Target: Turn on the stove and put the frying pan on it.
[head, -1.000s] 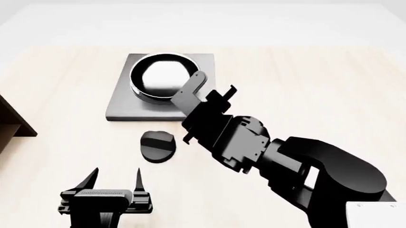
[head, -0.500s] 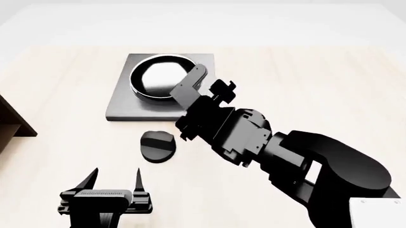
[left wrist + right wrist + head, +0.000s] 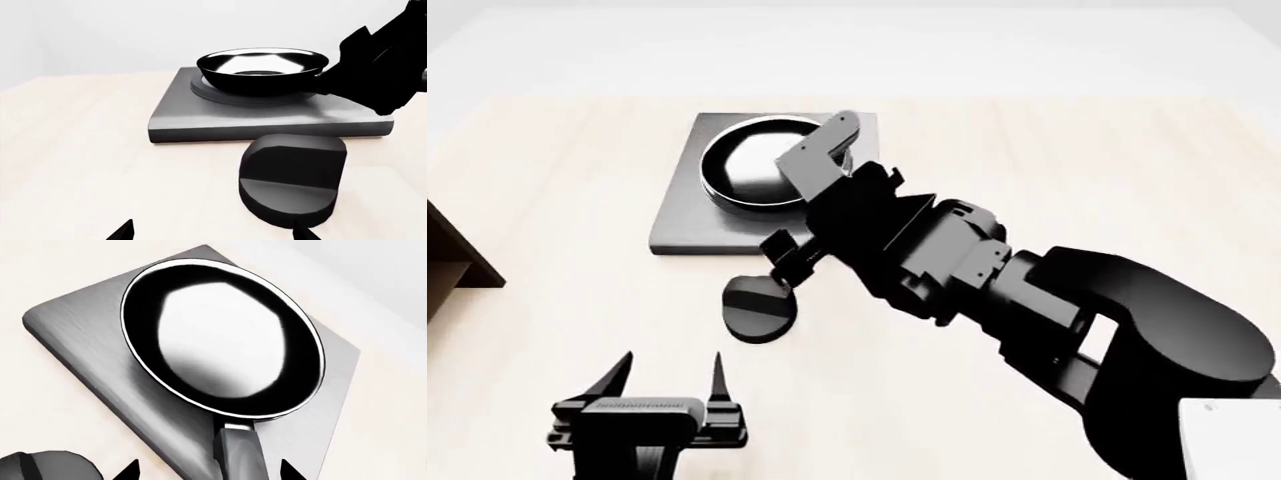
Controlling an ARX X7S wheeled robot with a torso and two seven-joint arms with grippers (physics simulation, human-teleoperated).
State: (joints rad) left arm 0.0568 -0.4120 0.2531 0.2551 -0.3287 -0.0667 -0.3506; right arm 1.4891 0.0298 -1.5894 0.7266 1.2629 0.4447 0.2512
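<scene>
Frying pan sits on the stove, knob just in front. My right gripper is spread wide astride the pan handle, not clamped. Left gripper open, hovering near me.

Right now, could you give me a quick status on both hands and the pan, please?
Left hand open, idle. Right hand open astride the handle. Round black frying pan sits on flat dark-grey stove slab. Nothing blocking.

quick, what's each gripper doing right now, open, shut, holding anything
Left gripper: open, holding nothing, hovering just short of the knob.
Right gripper: open, fingertips either side of the frying pan handle, pan resting on the stove.
</scene>
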